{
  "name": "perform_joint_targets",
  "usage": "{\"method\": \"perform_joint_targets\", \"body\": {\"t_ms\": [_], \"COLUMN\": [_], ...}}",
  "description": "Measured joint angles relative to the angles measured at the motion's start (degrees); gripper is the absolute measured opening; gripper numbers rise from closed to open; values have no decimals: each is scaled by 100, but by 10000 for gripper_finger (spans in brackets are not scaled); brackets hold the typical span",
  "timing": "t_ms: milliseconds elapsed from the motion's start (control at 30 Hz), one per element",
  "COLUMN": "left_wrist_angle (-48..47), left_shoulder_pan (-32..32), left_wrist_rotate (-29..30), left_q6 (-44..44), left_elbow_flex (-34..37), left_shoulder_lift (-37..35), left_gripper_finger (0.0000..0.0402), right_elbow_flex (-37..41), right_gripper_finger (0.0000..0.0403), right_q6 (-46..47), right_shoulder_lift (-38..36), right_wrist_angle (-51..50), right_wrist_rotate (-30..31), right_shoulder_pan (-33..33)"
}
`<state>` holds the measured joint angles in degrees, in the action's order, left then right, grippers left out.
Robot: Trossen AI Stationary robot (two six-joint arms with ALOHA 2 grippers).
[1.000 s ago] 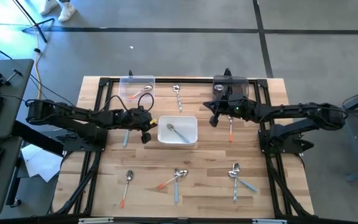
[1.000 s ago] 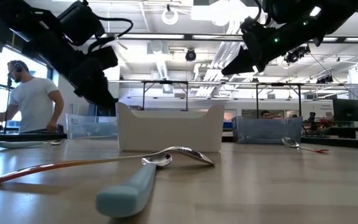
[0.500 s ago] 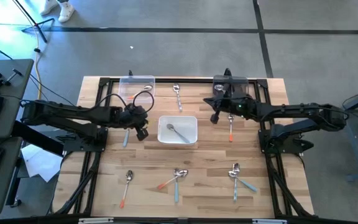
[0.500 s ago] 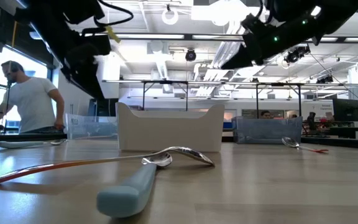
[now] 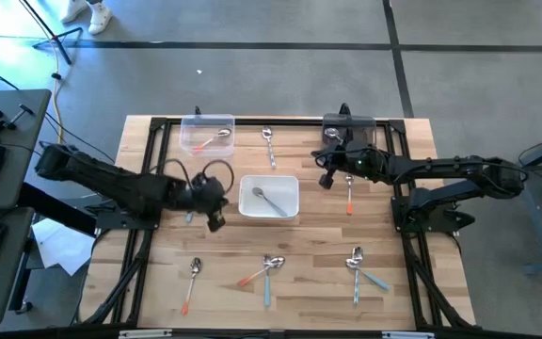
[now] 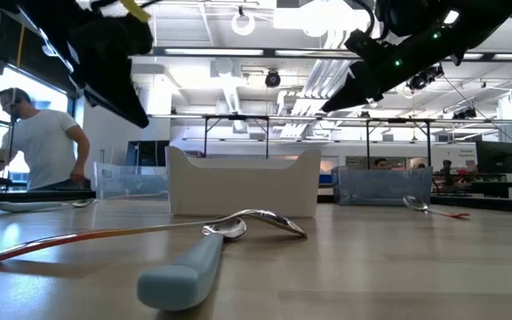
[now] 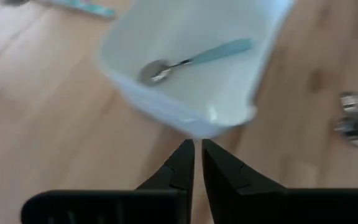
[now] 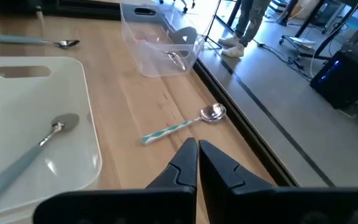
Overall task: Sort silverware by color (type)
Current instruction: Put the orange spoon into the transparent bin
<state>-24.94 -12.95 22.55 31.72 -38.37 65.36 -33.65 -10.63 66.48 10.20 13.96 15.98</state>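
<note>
My left gripper (image 5: 217,222) (image 7: 197,152) hangs above the wood just left of the white bin (image 5: 290,213), fingers together and holding nothing. In that bin lies a spoon with a light blue handle (image 7: 194,57). My right gripper (image 5: 325,181) (image 8: 197,149) hovers shut and empty right of the bin, by the far right clear bin (image 5: 348,126). An orange-handled spoon (image 5: 349,196) lies on the table below it. The far left clear bin (image 5: 207,134) holds an orange-handled spoon (image 5: 216,141). Another spoon (image 5: 269,146) lies between the clear bins.
Near the front edge lie more spoons: an orange-handled one (image 5: 192,281) at the left, a crossed pair (image 5: 265,271) in the middle, a small heap (image 5: 360,268) at the right. A light blue spoon (image 8: 30,40) lies left of the white bin. A person (image 6: 38,142) stands beyond the table.
My left gripper has drawn back from the white bin's left rim, rising and swinging toward the table's near edge, and it has rolled somewhat. The spoon in the white bin has stayed where it was.
</note>
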Motion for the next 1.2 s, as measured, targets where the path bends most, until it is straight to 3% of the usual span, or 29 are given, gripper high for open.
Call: {"method": "perform_joint_targets", "body": {"t_ms": [133, 300, 533, 667, 900, 1067, 1200], "left_wrist_angle": [577, 517, 295, -393, 587, 192, -375], "left_shoulder_pan": [-673, -1174, -1668, -1775, -1920, -2026, -2057], "left_wrist_rotate": [162, 218, 78, -146, -230, -205, -151], "left_q6": [330, 681, 794, 1360, 1988, 1996, 1970], "left_elbow_flex": [-12, -511, -1604, -2035, -2090, -2484, -3106], "left_shoulder_lift": [473, 1344, 2609, 2771, 2961, 3660, 4315], "left_gripper_finger": [10, 8, 11, 36, 107, 134, 136], "right_elbow_flex": [0, -5, -325, -367, -367, -281, -4], "right_gripper_finger": [0, 0, 0, 0, 0, 0, 0], "right_q6": [-203, -789, -589, -590, -511, -243, -199], "right_shoulder_lift": [0, -52, -24, -24, -4, 43, 72], "right_wrist_angle": [143, 531, 841, 978, 912, 739, 820], "right_wrist_rotate": [-72, -125, -895, -977, -997, -935, -457], "right_shoulder_pan": [177, 575, 1160, 1233, 1171, 1018, 893]}}
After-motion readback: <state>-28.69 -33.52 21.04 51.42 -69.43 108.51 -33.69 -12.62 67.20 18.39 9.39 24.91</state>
